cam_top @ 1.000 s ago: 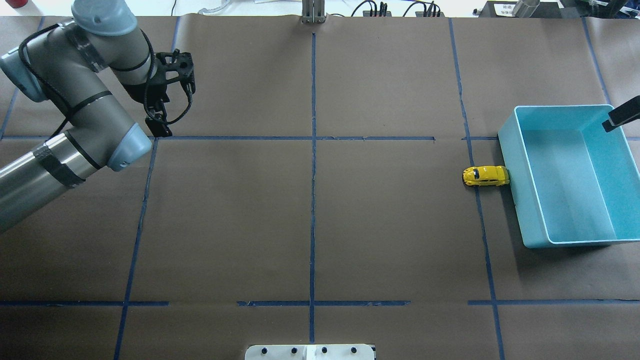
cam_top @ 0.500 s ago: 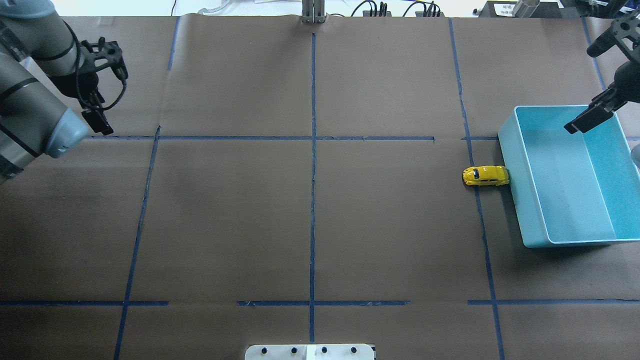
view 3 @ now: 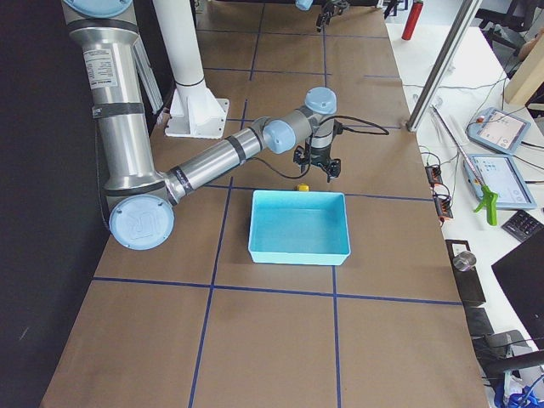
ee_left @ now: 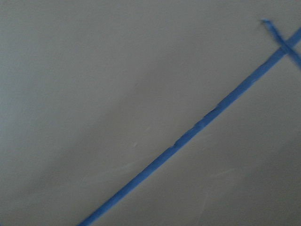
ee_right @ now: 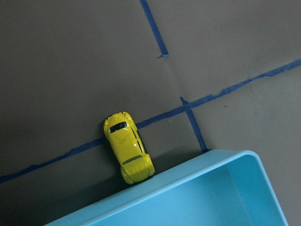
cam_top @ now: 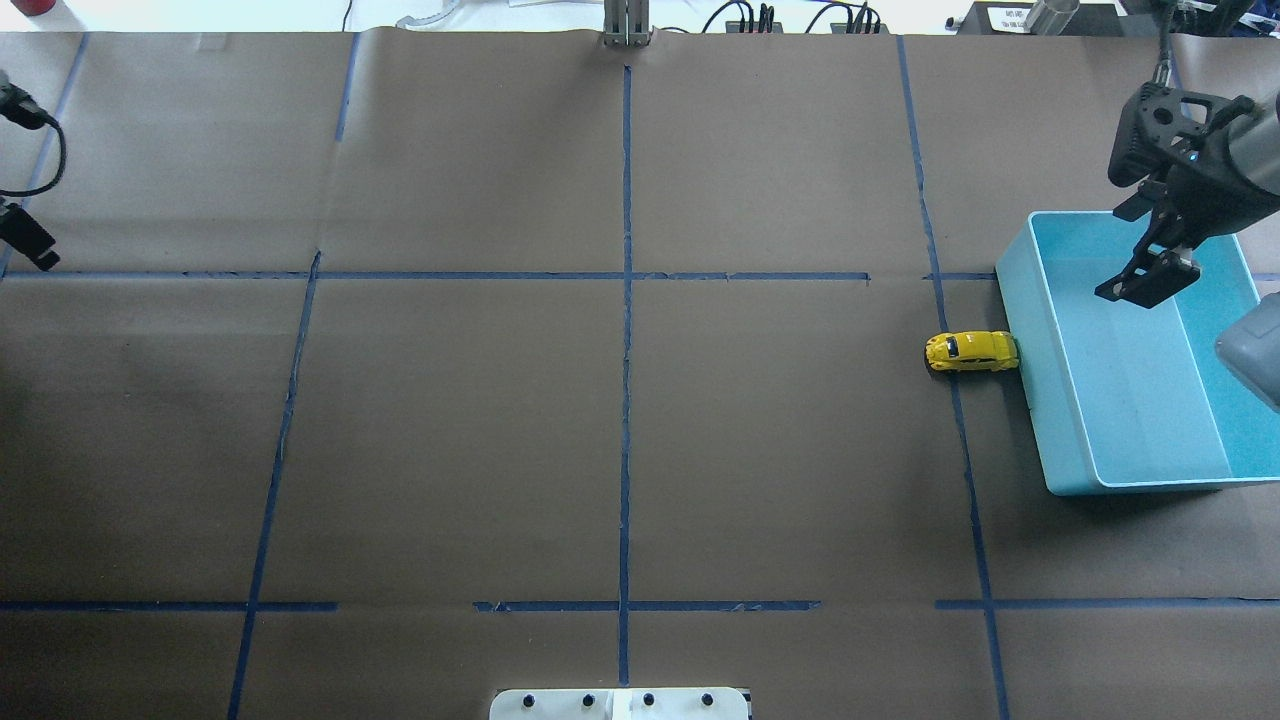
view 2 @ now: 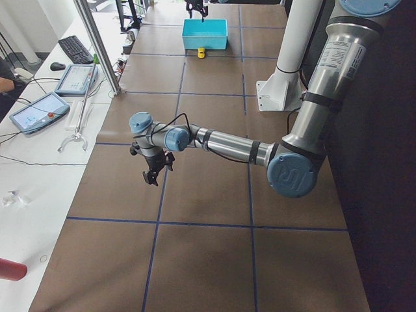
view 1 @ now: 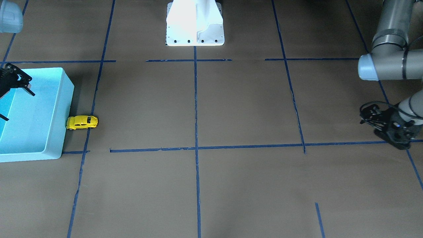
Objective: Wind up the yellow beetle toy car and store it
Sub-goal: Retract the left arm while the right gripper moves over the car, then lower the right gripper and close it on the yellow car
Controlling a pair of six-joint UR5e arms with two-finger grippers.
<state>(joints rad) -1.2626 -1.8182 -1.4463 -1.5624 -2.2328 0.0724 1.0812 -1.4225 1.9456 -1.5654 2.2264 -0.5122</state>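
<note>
The yellow beetle toy car [cam_top: 971, 352] stands on its wheels on the brown table, its end touching the outside of the light blue bin's [cam_top: 1030, 400] left wall. It also shows in the front view [view 1: 82, 122] and the right wrist view [ee_right: 128, 147]. My right gripper [cam_top: 1145, 283] hovers over the bin's far left part, open and empty, to the right of the car and apart from it. My left gripper [view 1: 395, 140] is far off at the table's left side, low over the paper, open and empty.
The bin is empty inside. Blue tape lines [cam_top: 626, 300] cross the brown paper. The robot's white base plate [cam_top: 620, 704] sits at the near edge. Cables and small gear [cam_top: 790, 18] line the far edge.
The left arm has swung away to the left, almost out of the overhead view. The right gripper has come in over the bin, towards the car. The car has not moved.
</note>
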